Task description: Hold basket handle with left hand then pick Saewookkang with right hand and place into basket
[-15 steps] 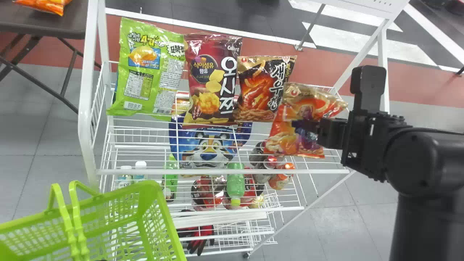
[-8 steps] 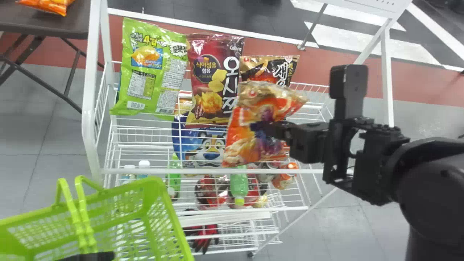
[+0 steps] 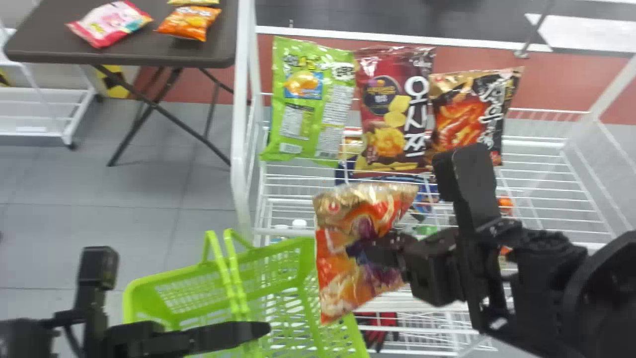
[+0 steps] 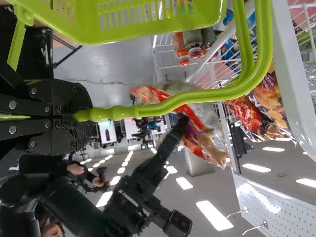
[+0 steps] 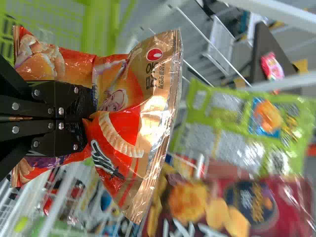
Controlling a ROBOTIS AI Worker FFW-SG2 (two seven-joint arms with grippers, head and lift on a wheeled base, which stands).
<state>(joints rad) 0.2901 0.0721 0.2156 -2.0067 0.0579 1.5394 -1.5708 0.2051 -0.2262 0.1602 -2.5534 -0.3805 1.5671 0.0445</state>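
At lower left my left gripper (image 3: 261, 329) is clamped on the handles (image 4: 197, 96); if that grip slips, I'd expect the basket (image 3: 130, 301) to tip. The Saewookkang (image 3: 335, 296), pinched in my right gripper (image 3: 365, 250) around lower centre, overlaps the basket's right end; released there, it could snag the rim or drop outside. The raised handles could block a further leftward move. A dark table (image 3: 144, 55) sits upper left, then green (image 3: 298, 124), maroon (image 3: 375, 74) and black-and-gold bags (image 3: 459, 119) on the white rack (image 3: 240, 124).
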